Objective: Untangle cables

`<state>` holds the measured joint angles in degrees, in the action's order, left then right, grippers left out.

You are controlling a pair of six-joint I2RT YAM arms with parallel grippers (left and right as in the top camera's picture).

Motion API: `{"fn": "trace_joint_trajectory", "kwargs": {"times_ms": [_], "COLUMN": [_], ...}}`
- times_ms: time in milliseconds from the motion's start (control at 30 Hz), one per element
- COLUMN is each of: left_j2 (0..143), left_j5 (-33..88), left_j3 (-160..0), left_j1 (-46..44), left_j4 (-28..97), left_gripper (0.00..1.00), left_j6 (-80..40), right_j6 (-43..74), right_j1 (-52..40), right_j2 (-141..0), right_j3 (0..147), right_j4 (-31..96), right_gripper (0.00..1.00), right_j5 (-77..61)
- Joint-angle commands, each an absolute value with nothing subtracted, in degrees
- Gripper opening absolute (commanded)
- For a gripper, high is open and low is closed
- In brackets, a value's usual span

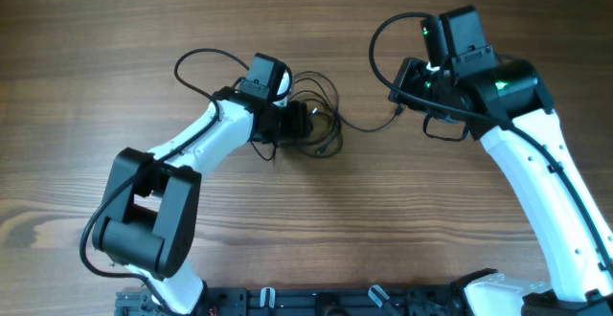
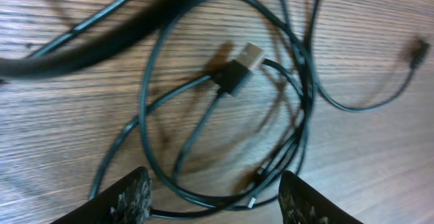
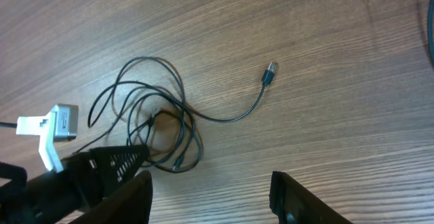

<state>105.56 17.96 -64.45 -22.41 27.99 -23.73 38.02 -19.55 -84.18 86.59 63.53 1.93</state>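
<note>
Thin black cords (image 1: 324, 127) sit in one loose knot of overlapping loops at mid-table, right under the left gripper (image 1: 303, 124). One tail runs out to the right and ends in a small black plug (image 3: 270, 71), near the right gripper (image 1: 407, 88) but not touching it.

Left gripper (image 2: 213, 200): jaws apart, straddling the bottom arc of the loops, nothing pinched. Right gripper (image 3: 210, 197): jaws apart and empty, hanging over bare brown wood-grain table (image 1: 115, 48) to the right of the knot.

Risks as I read them:
- Several strands run side by side in that bottom arc. A pinch there likely takes two or three at once, so a pull drags the whole knot instead of freeing one cord.
- The flat black plug with a silver tip (image 2: 241, 68) lies inside the big loop. Pull its cord the wrong way and the plug head hooks the loop and cinches it.
- Nothing anchors the free tail (right jaws hold nothing), so any left-side pull just slides the bundle across the wood.
- The thick black arm cable (image 2: 102, 41) hangs close over the top of the loops (blurred in the wrist view, so I can't tell if it touches). It could snag a loop on a lift.
- Cords are thin and flat on the table, so the pads may skid over them and miss.
</note>
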Motion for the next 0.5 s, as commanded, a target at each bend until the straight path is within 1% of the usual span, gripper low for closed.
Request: {"fn": "trace_joint_trajectory", "kwargs": {"times_ms": [0,100,267,367,467], "left_j2": [107.37,108.27,108.9,108.9,108.9], "left_j5": [13.37,13.41,13.43,13.67,14.44], "left_j3": [-64.6,-64.6,-64.6,-64.6,-64.6], "left_j1": [-22.68,-22.68,-22.68,-22.68,-22.68], "left_j4": [27.79,27.77,27.35,27.11,27.16], "left_gripper": [0.63,0.63,0.63,0.54,0.52], "left_j6": [-27.94,-30.72,-30.74,-31.92,-32.71], "right_j6": [37.39,37.39,37.41,37.41,37.43], "right_j1": [-19.35,-19.35,-19.35,-19.35,-19.35], "right_j2": [-83.24,-83.24,-83.24,-83.24,-83.24], "right_j3": [86.67,86.67,86.67,86.67,86.67], "right_j4": [63.94,64.27,64.34,64.38,64.36], "right_gripper": [0.58,0.57,0.55,0.54,0.54], "right_j5": [1.13,1.13,1.13,1.02,0.91]}}
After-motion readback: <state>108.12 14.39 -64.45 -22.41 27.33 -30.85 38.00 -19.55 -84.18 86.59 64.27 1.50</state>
